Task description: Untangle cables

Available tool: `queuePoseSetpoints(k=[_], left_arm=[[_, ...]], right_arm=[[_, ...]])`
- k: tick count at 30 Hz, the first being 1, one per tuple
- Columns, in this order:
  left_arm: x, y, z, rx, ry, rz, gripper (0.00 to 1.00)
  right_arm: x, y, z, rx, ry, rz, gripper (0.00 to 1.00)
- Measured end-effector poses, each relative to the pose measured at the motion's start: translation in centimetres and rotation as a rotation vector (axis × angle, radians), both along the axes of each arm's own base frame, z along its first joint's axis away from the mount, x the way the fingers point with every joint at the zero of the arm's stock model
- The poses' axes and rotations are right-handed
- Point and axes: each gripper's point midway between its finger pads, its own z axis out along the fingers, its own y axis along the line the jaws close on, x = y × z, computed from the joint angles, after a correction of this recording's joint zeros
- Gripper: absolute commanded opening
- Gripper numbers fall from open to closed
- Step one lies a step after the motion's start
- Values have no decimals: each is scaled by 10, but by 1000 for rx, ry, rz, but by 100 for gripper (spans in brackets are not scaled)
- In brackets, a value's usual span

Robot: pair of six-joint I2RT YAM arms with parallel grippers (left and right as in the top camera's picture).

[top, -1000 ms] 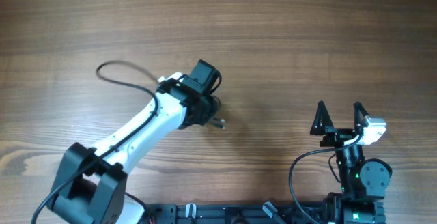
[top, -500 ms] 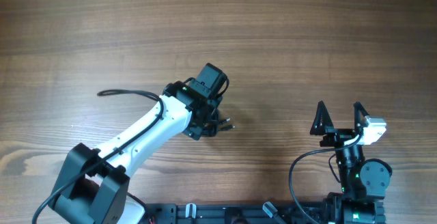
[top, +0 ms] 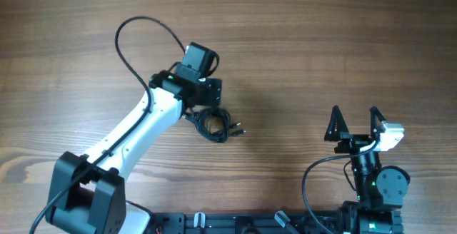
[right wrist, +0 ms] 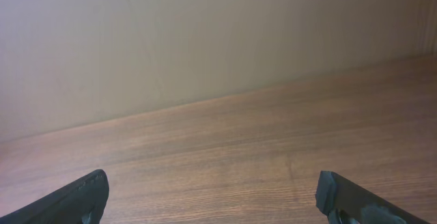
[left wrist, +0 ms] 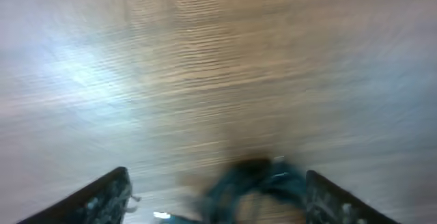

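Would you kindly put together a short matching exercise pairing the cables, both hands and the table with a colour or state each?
Things:
1. cables
2. left hand
3. right hand
4. table

Descriptions:
A. brown wood grain
B. open, far from the coil, nothing between its fingers
C. black, lying in a loose coil
D. open, right at the coil

Pairs: 1-C, 2-D, 3-B, 4-A

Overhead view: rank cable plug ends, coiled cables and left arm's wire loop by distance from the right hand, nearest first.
1. cable plug ends: mid-table, left of the right hand, at the coil's right edge.
2. coiled cables: just left of the plugs.
3. wire loop: upper left, arching off the left arm.
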Motion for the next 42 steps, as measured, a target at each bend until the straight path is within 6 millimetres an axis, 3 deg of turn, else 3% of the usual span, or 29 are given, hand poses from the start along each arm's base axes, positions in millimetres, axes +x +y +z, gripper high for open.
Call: queuePoseSetpoints(k=[2,6,14,21,25,31,37,42], left_arm=[[-1,7,-2,42,11,-54,55],[-4,17,-22,120,69,-189,57],[-26,14,-72,121,221,-271,60],[-30,10,-83,91,260,-279,62],[-32,7,-85,71,273,-291,68],[-41,16,-83,111,321,-284,68],[-15,0,-53,64,246,-270,73],[-20,-8,-45,12,251,-293,63]], right_arm=[[0,0,0,0,0,0,100],[0,0,0,0,0,0,100],[0,0,0,0,0,0,100],[0,0,0,0,0,0,100],[0,0,0,0,0,0,100],[0,0,0,0,0,0,100],[0,0,0,0,0,0,100],[0,0,0,0,0,0,100]])
